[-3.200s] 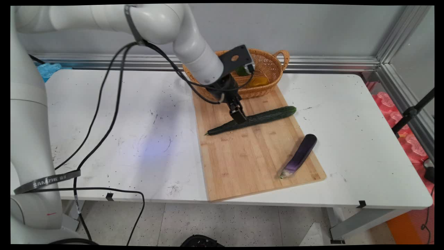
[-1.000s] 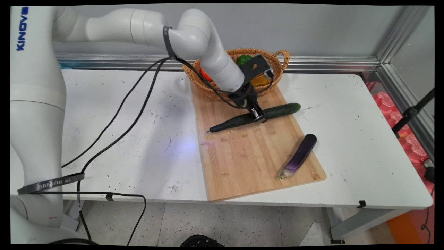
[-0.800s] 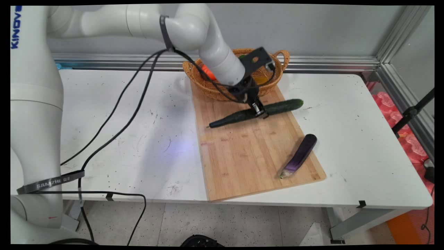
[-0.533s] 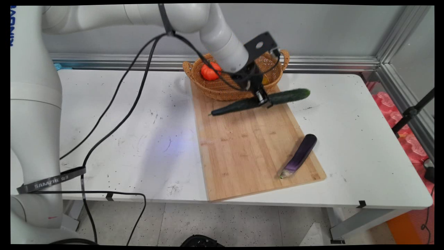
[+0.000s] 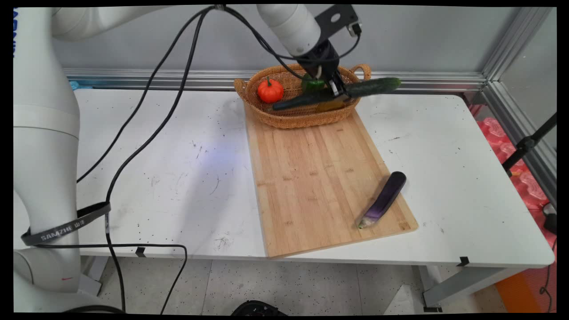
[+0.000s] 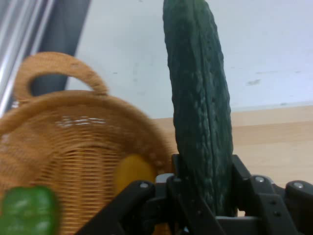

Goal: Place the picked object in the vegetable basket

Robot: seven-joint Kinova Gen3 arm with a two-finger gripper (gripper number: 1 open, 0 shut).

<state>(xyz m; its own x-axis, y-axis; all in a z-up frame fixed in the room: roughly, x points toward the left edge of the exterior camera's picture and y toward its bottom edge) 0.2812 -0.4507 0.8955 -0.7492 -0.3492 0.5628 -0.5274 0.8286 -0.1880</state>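
One cucumber aloft above the basket

One long, dark green cucumber with a bumpy, pimpled skin hangs in the air, clamped near its middle by the black tool, whose two fingers press on either side of it. It lies nearly level, its thick blunt end pointing toward the right past the basket's handle and its thinner tapered end reaching left over the basket's inside. It touches neither the board nor the basket.

Below it stands a woven wicker basket with looped handles, at the far end of a pale wooden cutting board. Inside the basket sit a small orange-red pumpkin-shaped fruit, a green pepper and a yellow piece half hidden under the cucumber.

A slim purple eggplant lies alone near the board's right near corner, well apart from the tool.

The board rests on a white surface speckled with dark marks. Behind runs a grey wall with an aluminium rail, and black cables hang from the arm across the left side.
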